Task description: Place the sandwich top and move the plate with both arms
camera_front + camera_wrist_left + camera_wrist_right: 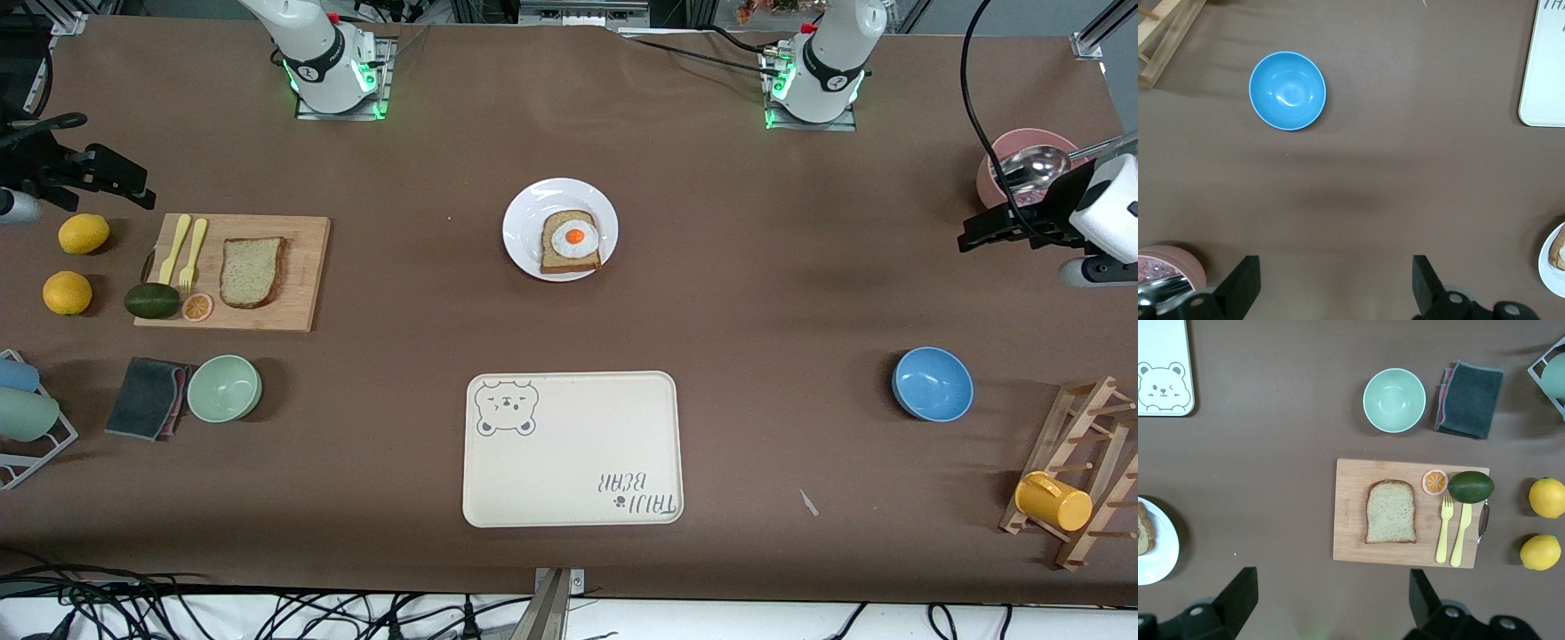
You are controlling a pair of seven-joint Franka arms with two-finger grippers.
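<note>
Bread top point(252, 272) flat on board point(298, 267), bare and ungripped, below and just ahead of right gripper point(1328, 603), jaws spread wide, empty, poised high for a straight descent. Fork point(1444, 528), knife point(1461, 533), avocado point(1470, 487) crowded along board's edge, probably no obstacle to a pinch across the crust. Plate point(529, 204) mid-table between both grippers, egg slice point(571, 241) on it, awaiting its lid. Tray point(569, 480) nearer front camera, likely the plate's destination. Left gripper point(1335, 287) likewise open and empty, parked over bare table near blue bowl point(1287, 90), waiting.
</note>
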